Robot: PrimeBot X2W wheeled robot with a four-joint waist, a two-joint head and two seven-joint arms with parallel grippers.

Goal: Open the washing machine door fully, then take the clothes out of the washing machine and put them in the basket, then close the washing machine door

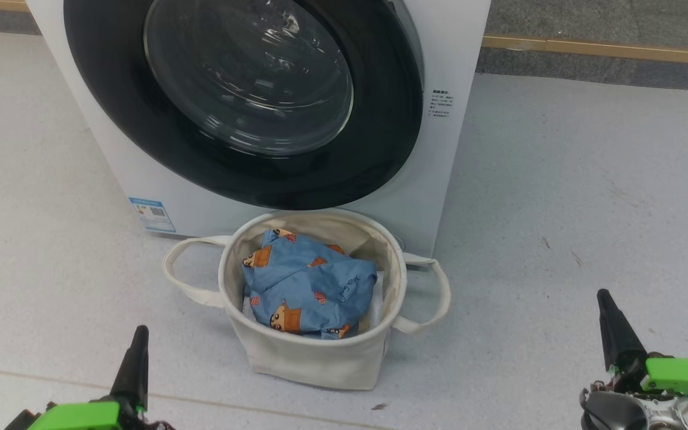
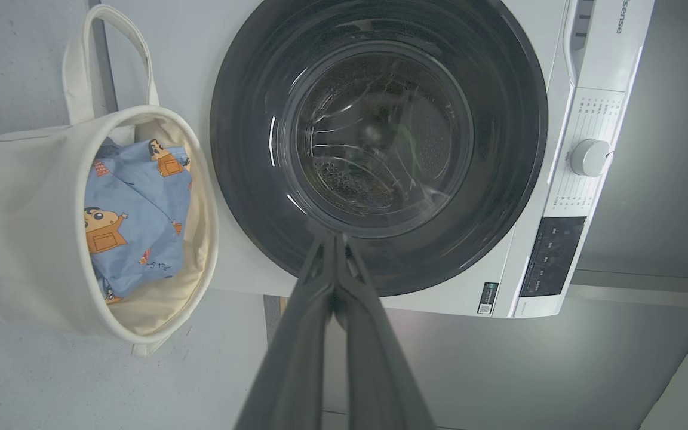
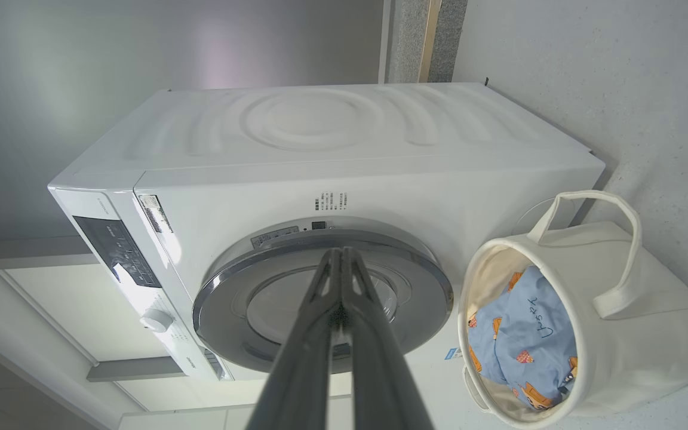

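The washing machine door (image 1: 248, 83) sits slightly ajar at the front of the washing machine (image 1: 448, 48), its glossy black rim unbroken all the way round and the glass bowl bulging out towards us. Down on the pale floor (image 1: 559, 209) the basket (image 1: 314, 358) stands upright just in front of the machine, right beneath the door's lower edge, with its two loop handles out to either side. And there are the clothes (image 1: 308, 286), light blue with the little brown-orange figures, bundled up inside the basket and lying below its rim, with a sliver of plain white cloth (image 1: 379, 294) peeking out on one side. The left gripper (image 1: 141, 329) rests low at the bottom left of the head view, fingers pressed together to a single dark point, holding nothing and well apart from the basket. In the left wrist view that same gripper (image 2: 335, 239) points at the door glass, with the steel drum visible behind it and the white dial (image 2: 589, 157) off by the control panel. The right gripper (image 1: 603, 294) is over at the bottom right, its fingers likewise pinched together and empty. From the right wrist view its tips (image 3: 341, 254) line up with the door's edge, with the basket and its blue bundle off to one side.
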